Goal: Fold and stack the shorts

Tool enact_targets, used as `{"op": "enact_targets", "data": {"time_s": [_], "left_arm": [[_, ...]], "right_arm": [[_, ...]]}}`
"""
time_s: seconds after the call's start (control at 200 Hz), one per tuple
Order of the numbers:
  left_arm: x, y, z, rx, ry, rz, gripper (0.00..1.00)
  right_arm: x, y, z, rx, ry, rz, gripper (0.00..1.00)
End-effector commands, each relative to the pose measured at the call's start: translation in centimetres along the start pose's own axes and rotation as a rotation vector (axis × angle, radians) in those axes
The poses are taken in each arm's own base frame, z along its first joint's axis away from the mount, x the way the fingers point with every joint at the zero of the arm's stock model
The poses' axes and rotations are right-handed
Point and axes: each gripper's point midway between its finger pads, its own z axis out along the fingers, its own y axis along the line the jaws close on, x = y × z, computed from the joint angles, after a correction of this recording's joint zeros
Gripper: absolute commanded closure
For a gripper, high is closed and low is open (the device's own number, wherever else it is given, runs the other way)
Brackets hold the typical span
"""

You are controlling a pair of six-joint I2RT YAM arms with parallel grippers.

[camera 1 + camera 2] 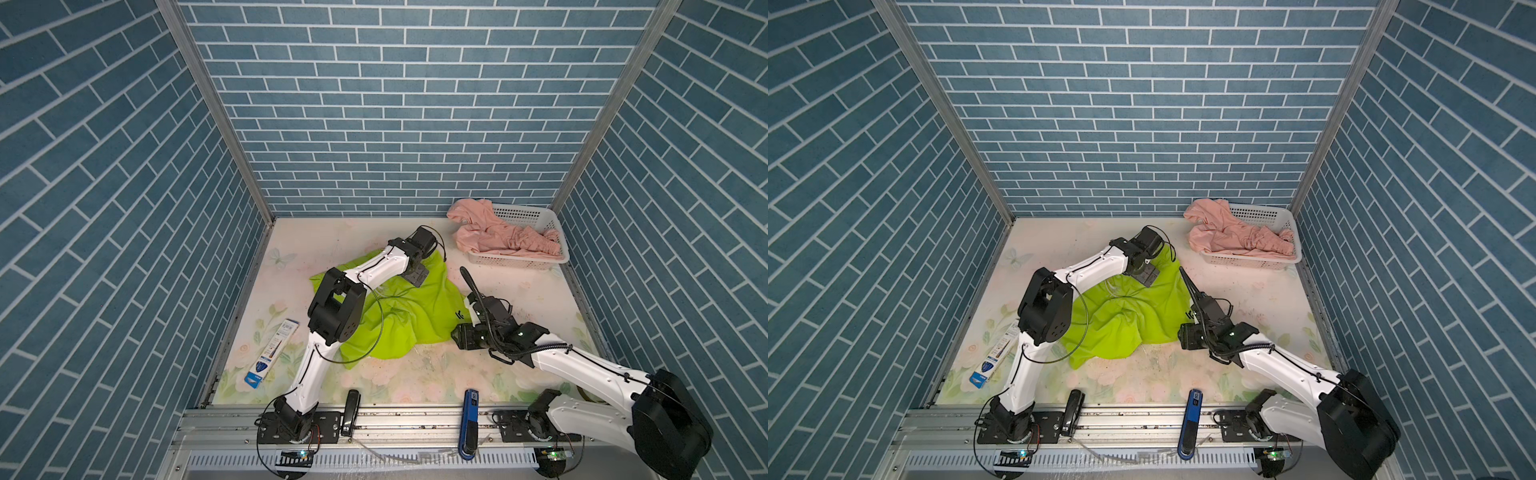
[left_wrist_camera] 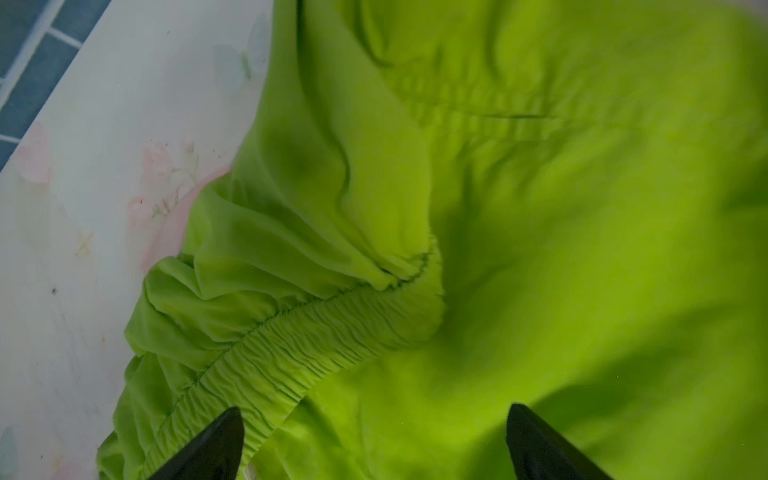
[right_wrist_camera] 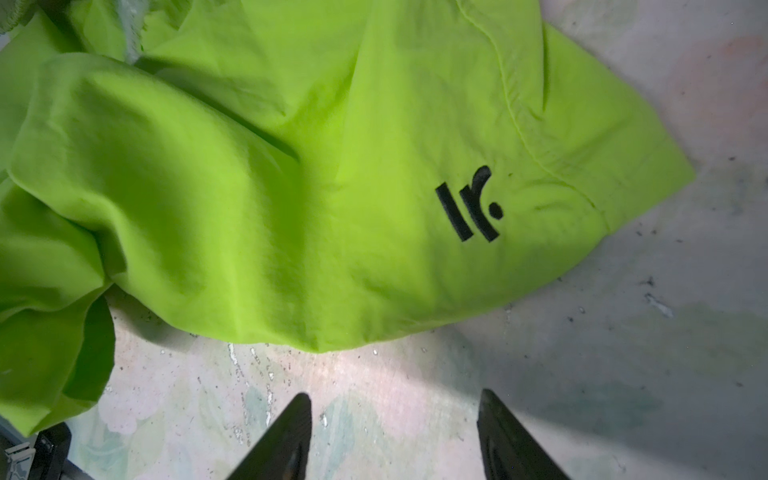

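Left gripper (image 2: 374,440), spread wide and empty, hovers over the crumpled lime-green fabric shorts (image 1: 399,320), which lie near the white perforated plastic basket (image 1: 536,216) holding the dusty-pink fabric shorts (image 1: 494,239). Right gripper (image 3: 395,436), parted and empty, hangs beside the green hem (image 3: 332,340), well apart from that basket. Best to pinch the gathered waistband (image 2: 291,332) squarely. Only the left wrist view shows it.

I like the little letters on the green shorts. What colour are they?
Black. The letters stand out on the lime-green shorts. The right wrist view shows them best.
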Motion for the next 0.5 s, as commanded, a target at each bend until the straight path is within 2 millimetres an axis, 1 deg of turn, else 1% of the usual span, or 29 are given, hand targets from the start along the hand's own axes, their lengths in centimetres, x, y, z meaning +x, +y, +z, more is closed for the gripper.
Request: {"op": "enact_targets", "data": {"time_s": [0.0,0.075,0.105,0.215,0.28,0.38,0.425,0.495], "left_arm": [[-0.9,3.7,0.3,-0.155,-0.009,-0.071,0.00],[-1.7,4.4,0.8,-0.142,-0.024,-0.092,0.00],[-1.9,4.4,1.1,-0.128,-0.028,-0.098,0.00],[-2.6,3.0,2.0,-0.055,-0.041,-0.074,0.00],[-2.6,2.0,2.5,-0.002,-0.035,-0.062,0.00],[-2.4,1.2,3.1,0.028,-0.021,-0.049,0.00],[-2.3,1.4,3.4,0.012,-0.013,-0.032,0.00],[-2.6,2.6,3.8,-0.040,-0.003,0.002,0.00]], "right_arm": [[-0.9,0.3,-0.5,-0.026,-0.059,0.055,0.35],[-0.8,0.3,-0.4,-0.035,-0.061,0.058,0.35],[-0.8,0.3,-0.3,-0.034,-0.058,0.058,0.35],[-0.6,0.1,-0.1,-0.018,-0.047,0.065,0.35],[-0.7,0.0,-0.1,-0.018,-0.054,0.075,0.35],[-0.9,0.0,0.0,-0.020,-0.065,0.082,0.35],[-0.9,0.1,0.0,-0.021,-0.065,0.082,0.35],[-0.9,0.1,0.0,-0.019,-0.060,0.079,0.35]]}}
